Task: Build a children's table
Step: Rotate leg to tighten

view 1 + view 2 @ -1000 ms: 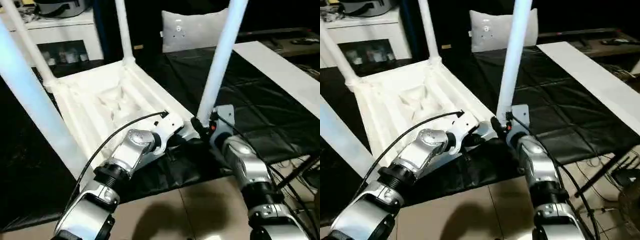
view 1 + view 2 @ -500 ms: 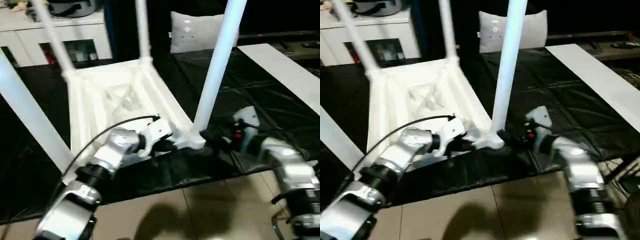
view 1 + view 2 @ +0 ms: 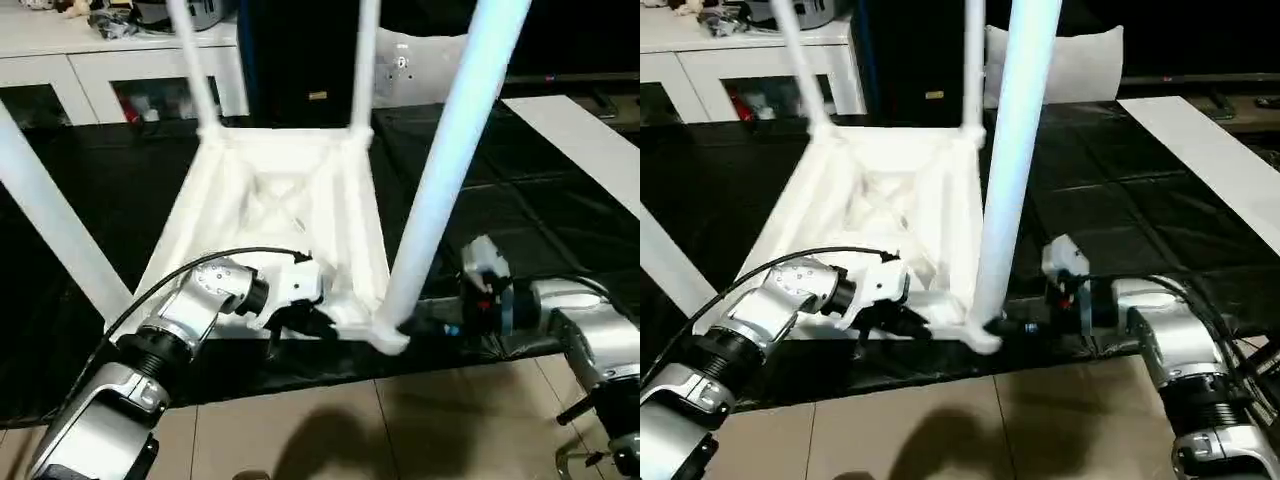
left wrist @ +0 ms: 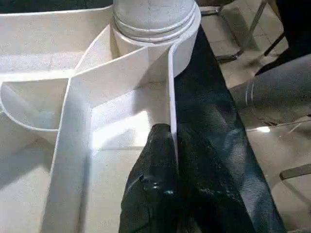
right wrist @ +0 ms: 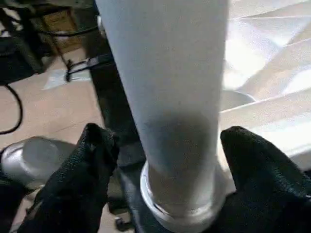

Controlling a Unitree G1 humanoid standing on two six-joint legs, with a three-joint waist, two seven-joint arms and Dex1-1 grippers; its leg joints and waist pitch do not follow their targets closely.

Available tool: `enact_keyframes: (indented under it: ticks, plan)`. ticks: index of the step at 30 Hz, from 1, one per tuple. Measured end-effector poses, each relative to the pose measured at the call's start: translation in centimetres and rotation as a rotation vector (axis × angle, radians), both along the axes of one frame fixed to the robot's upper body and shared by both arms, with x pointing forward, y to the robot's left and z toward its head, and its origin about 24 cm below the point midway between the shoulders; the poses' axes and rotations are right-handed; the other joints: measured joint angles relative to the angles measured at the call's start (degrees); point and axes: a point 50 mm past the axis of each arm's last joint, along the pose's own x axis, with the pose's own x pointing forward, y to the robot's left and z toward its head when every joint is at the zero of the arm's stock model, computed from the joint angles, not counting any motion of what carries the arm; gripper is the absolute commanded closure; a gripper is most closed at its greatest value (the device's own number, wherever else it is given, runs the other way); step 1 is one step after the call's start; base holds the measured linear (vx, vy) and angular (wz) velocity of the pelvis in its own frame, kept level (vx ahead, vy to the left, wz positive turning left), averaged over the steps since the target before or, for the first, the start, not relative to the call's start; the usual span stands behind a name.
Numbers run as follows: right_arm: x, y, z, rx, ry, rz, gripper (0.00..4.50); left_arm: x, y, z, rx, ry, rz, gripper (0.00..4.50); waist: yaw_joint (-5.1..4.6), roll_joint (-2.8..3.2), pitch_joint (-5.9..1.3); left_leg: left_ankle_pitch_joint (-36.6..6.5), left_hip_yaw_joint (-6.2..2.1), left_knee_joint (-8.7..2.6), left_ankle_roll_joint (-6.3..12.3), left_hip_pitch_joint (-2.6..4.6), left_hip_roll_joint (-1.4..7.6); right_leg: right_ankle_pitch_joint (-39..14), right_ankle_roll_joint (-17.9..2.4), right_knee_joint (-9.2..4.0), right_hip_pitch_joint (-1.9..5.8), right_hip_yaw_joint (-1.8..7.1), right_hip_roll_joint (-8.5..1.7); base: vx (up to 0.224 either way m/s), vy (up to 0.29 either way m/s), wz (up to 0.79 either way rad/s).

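Four white legs are rising from the upturned children's table, which is lying top-down on a black sheet that is covering the work surface; its ribbed underside is facing up, and a leg is standing in each round corner socket; the nearest leg is slanting up out of the corner closest to the robot, at the sheet's near edge above the tiled floor; the left gripper is lying against the table's near rim just beside that corner; in the left wrist view its black fingers are pressing together on the thin upright wall of the rim, one finger inside the ribbed tray and the other outside against the sheet, so the gripper is pinching the table's edge with almost no gap; the right gripper is reaching in level from the right toward the base of the nearest leg; in the right wrist view its two fingers are standing wide apart on either side of the leg, just above the socket collar, and a gap is showing between each pad and the tube, so it is straddling the leg without clamping it; a grey cushion is leaning beyond the table, and a white cabinet with glass doors is standing at the back left
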Motion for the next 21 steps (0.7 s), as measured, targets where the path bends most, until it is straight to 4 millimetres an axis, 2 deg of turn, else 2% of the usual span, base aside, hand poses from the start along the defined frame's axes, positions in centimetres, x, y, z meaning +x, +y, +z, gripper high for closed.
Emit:
enact_keyframes:
  ticks: [12,14,16,19,21]
  plan:
    - [-0.3,-0.2,-0.1,0.009,0.053,0.019,2.06,-0.2,-0.2,0.0,-0.003,0.015,-0.033,4.5,0.4,-0.02,0.0,-0.01,0.08,-0.01,0.0,-0.02,-0.04,-0.02,0.03,-0.01,0.0,0.13,0.01,0.0,0.0,0.0]
    - [-0.4,-0.2,-0.2,0.017,0.059,0.013,2.36,-0.3,-0.4,-0.1,-0.012,0.026,-0.032,4.5,0.44,-0.02,0.0,-0.01,0.11,-0.01,0.0,-0.02,-0.04,-0.02,0.03,-0.01,0.0,0.16,0.01,0.0,0.0,0.0]
    - [-0.4,0.0,-0.5,0.042,0.059,-0.021,2.42,-0.2,-0.5,-0.1,-0.016,0.044,-0.011,4.5,0.38,-0.02,0.0,-0.01,0.15,-0.01,0.0,-0.01,-0.04,-0.02,0.03,-0.01,0.0,0.18,0.01,0.0,0.0,0.0]
    - [0.0,0.2,-1.0,0.074,0.051,-0.107,2.51,0.1,-0.3,-0.2,-0.018,0.053,0.061,4.5,-0.25,-0.03,0.0,0.03,0.25,0.0,-0.05,0.07,-0.03,-0.01,0.03,0.0,0.02,0.25,0.04,0.0,0.0,0.0]
    - [1.8,0.8,-1.6,0.096,0.032,-0.225,2.52,0.8,-0.3,-0.3,-0.027,0.046,0.191,4.5,-1.94,0.0,-0.02,0.11,0.29,0.11,-0.16,0.17,0.01,-0.01,0.03,0.0,0.0,0.25,0.04,0.0,0.0,0.0]
